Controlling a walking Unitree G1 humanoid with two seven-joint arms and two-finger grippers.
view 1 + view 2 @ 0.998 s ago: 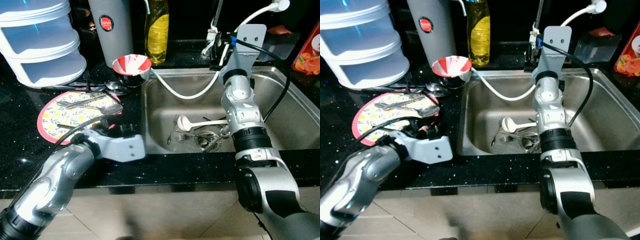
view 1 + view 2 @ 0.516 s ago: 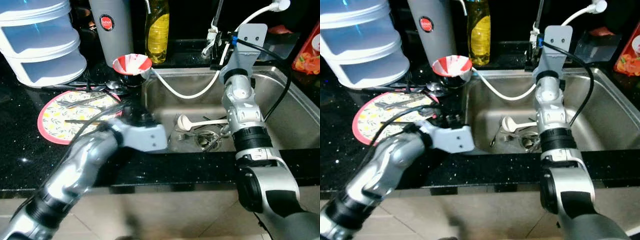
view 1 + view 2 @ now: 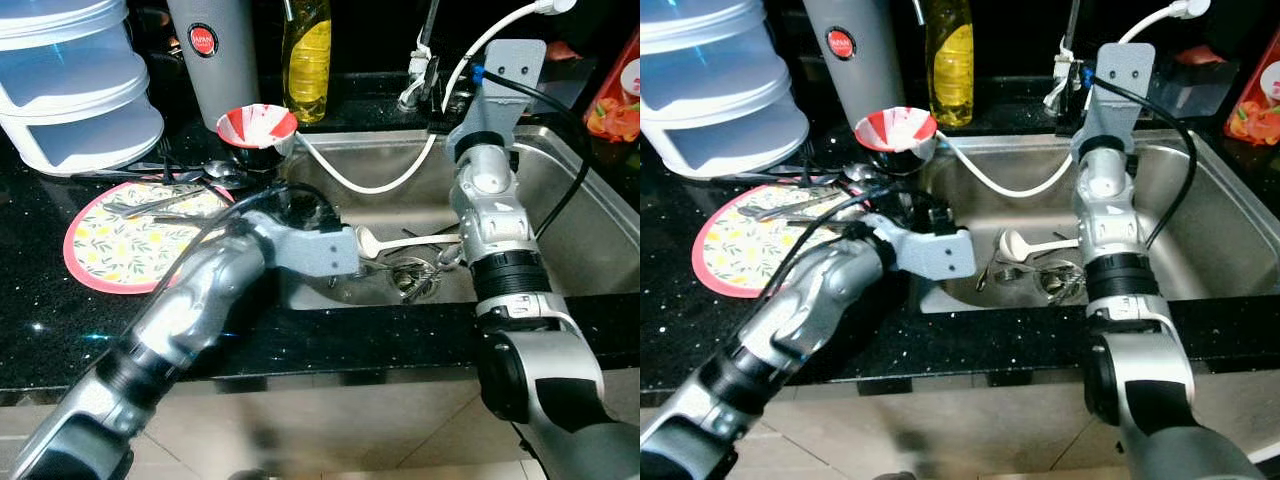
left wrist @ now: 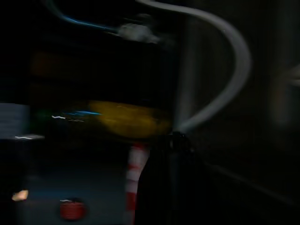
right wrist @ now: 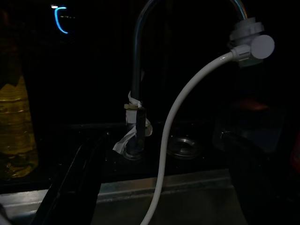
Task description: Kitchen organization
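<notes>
Cutlery (image 3: 400, 262) lies in the bottom of the steel sink (image 3: 580, 235), a white ladle (image 3: 372, 241) on top, just beside the left gripper (image 3: 300, 215), which reaches over the sink's left rim; whether its fingers are spread cannot be told. To its left, forks rest on the floral plate (image 3: 110, 245), with a red-and-white bowl (image 3: 256, 126) behind. The right gripper (image 5: 159, 187) is up by the faucet (image 5: 136, 70) and white hose (image 5: 178, 117), fingers spread apart.
</notes>
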